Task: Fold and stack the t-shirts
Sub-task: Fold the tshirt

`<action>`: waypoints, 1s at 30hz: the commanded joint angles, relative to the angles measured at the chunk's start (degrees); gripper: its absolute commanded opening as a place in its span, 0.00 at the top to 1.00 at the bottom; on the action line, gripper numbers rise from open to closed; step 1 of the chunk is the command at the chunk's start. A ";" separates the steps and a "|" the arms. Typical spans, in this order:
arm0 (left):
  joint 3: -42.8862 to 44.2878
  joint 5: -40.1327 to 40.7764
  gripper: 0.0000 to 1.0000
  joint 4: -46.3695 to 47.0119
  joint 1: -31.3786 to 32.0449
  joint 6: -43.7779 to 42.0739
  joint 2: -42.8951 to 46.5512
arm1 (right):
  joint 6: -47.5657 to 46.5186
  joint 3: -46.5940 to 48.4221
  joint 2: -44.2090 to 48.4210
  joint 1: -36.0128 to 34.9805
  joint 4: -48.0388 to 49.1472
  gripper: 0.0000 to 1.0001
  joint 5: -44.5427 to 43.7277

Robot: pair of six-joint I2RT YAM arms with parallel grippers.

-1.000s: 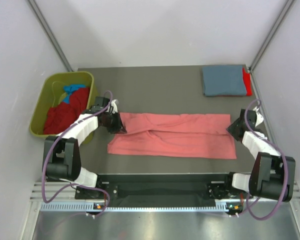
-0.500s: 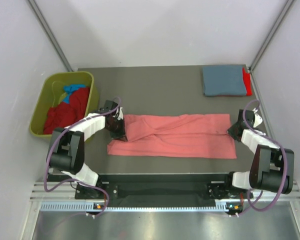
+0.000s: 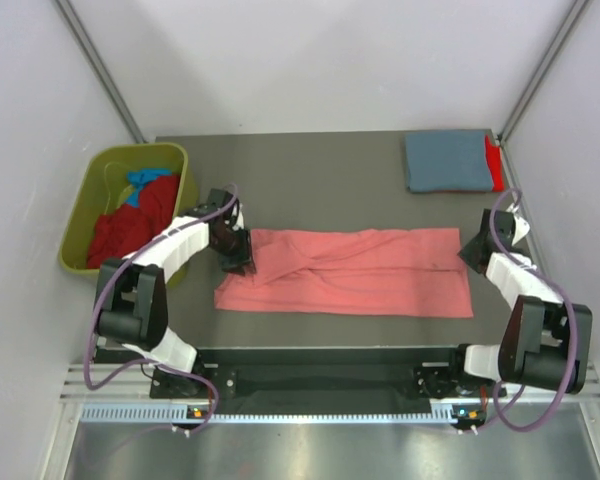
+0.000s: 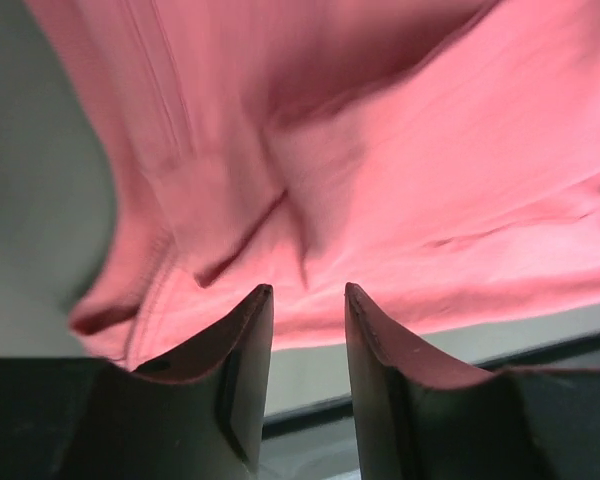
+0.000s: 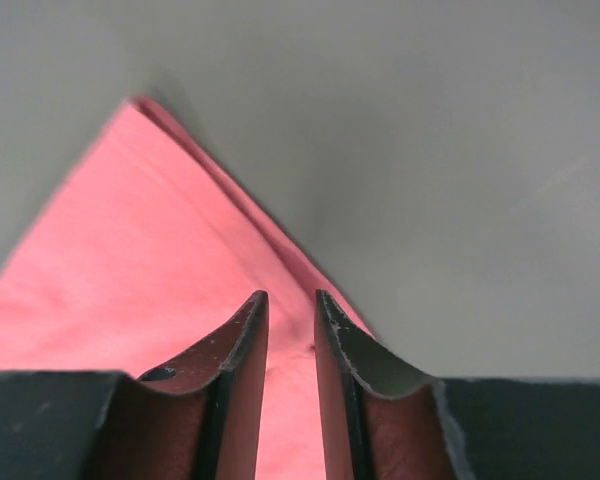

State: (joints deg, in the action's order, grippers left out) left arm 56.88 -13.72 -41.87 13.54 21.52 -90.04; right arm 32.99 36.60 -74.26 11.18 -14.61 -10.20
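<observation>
A dark grey counter [image 3: 320, 175] is enclosed by plain pale walls [image 3: 310, 60], evenly lit. Metal struts [image 3: 100, 70] are seen at the rear corners, a ribbed rail [image 3: 310, 412] along the near edge.

The top camera looks down from behind onto the whole table [image 3: 320, 160]; both wrist cameras peer closely at the pink shirt [image 3: 360, 275].

A green plastic bin [image 3: 98, 190] sits at the left side of a flat dark grey table [image 3: 320, 180]. Pale walls [image 3: 310, 60] stand around it. A silver metal rail [image 3: 330, 412] runs along the near side.
</observation>
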 commanded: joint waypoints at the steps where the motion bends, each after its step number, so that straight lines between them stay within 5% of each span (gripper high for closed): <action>1: 7.36 6.14 0.60 -0.77 -1.05 2.12 4.52 | -1.53 3.74 3.32 0.60 -2.79 0.73 1.49; 13: 25.02 3.77 0.82 3.46 -4.84 1.51 -16.73 | 2.87 3.83 -3.24 -8.01 5.20 0.79 12.39; 22: 28.55 16.17 0.85 1.96 -7.03 3.18 -26.41 | 1.46 3.75 -13.10 -2.48 5.56 0.85 4.67; 30: 30.30 15.21 0.85 3.72 -7.48 5.81 -28.88 | 0.93 4.01 -14.78 -1.95 6.09 0.86 3.17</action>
State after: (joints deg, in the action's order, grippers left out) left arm 85.71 -2.33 -40.77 7.05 25.89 -116.90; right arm 34.98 41.08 -86.83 8.05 -8.08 -1.43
